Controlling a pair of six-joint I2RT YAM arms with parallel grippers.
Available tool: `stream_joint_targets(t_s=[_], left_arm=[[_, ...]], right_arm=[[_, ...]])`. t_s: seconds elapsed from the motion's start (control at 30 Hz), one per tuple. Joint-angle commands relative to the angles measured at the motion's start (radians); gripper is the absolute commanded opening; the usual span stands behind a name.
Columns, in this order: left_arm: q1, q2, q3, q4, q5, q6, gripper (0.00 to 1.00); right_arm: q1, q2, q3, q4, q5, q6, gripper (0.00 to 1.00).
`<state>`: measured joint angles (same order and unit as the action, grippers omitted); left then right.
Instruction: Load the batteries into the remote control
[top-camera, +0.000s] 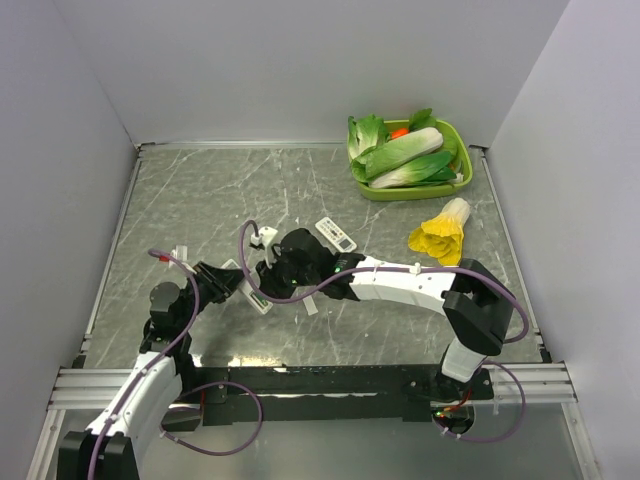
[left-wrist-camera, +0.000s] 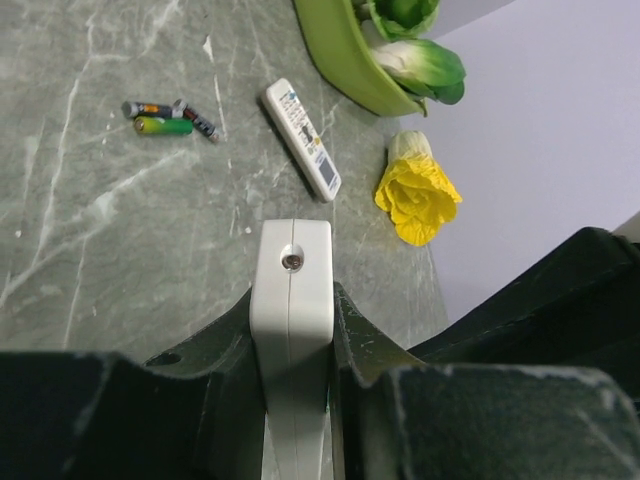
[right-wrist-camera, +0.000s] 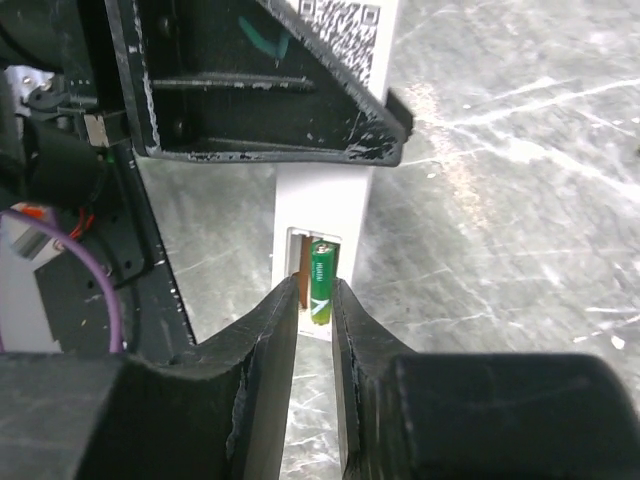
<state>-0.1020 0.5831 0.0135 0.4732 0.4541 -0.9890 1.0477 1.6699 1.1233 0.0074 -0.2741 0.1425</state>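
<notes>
Right wrist view: a QR-code label (right-wrist-camera: 350, 35), black on white, is being shown on the back of the remote control (right-wrist-camera: 318, 205); no words can be read beside it. The remote control is being presented with its long axis running from 12 to 6 o'clock and its open battery compartment facing the camera. A green battery (right-wrist-camera: 320, 282) is lying in that compartment, parallel to the long axis; its print is too small to be read. The right gripper (right-wrist-camera: 316, 315) is being held over the battery's 6 o'clock end with its fingers narrowly apart. Whether the battery is being pinched cannot be told.

The remote control is being clamped by its front and back faces in the closed left gripper (left-wrist-camera: 292, 300). In the top external view it is being held at 8 o'clock from the table's middle, long axis 11 to 5 o'clock.

In the left wrist view its end face is pointing toward 12 o'clock. At 11 o'clock from it a second green battery (left-wrist-camera: 165, 126) is lying on the table (left-wrist-camera: 100, 230), long axis 9 to 3 o'clock, touching a darker cell (left-wrist-camera: 150, 108). A second remote (left-wrist-camera: 302, 138), its blue print unreadable, is lying at 12 o'clock.
</notes>
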Motion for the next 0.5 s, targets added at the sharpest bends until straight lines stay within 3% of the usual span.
stream_joint_targets(t_s=[0.0,0.47], left_arm=[[-0.011,0.024,-0.021,0.03,-0.015,-0.016,0.02],[-0.048,0.066,0.003,0.021,-0.069,-0.017,0.02]], right_arm=[[0.012,-0.035,0.003,0.036,0.073,0.016,0.27],[0.043,0.05,0.058,0.019,0.085,0.014,0.33]])
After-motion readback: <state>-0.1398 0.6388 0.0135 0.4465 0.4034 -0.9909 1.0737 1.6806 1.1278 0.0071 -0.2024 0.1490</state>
